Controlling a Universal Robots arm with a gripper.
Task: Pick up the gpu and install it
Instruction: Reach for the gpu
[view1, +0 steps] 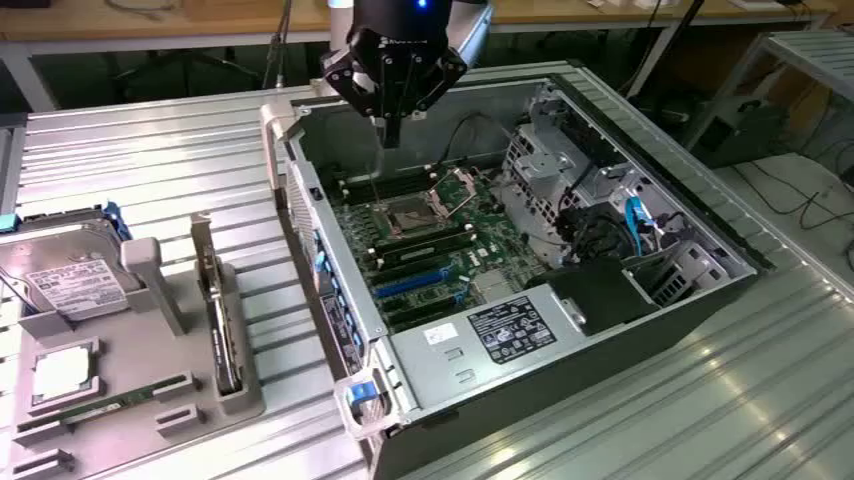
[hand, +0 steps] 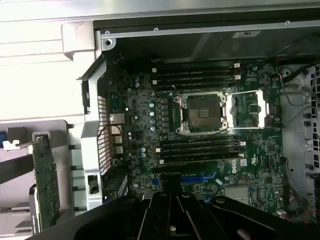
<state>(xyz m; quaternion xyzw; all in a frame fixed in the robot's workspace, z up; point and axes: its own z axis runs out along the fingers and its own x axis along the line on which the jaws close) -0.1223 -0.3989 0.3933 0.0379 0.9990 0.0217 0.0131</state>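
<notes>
1. One gripper (view1: 390, 135) hangs at about twelve o'clock over the open computer case (view1: 694, 235) in the exterior view. Its two fingers are pressed together with nothing between them, so no card is being carried.
2. The gpu (view1: 220, 320) stands on its long edge in a grey holder (view1: 247, 398), at about nine o'clock from the case and well apart from the gripper. Standing it upright probably leaves its upper edge free to be pinched from above.
3. A hard drive (view1: 74, 285) sits at about nine o'clock from the gpu, and a RAM stick (view1: 114, 405) lies flat at about seven o'clock. Each part has its own recess, likely so one can be lifted without disturbing the others.
4. The case lies on its side with the panel off, so the motherboard (view1: 447, 250) faces up. The blue slots (view1: 407, 283) lie at about six o'clock from the CPU socket (view1: 400, 215) and look reachable from above.
5. In the wrist view, the closed gripper (hand: 172, 215) looks straight down on the board, close to the blue slots (hand: 197, 178).
6. There the gpu (hand: 47, 185) sits outside the case's perforated wall (hand: 102, 135), resting in its holder, so pick-up has not yet begun.
</notes>
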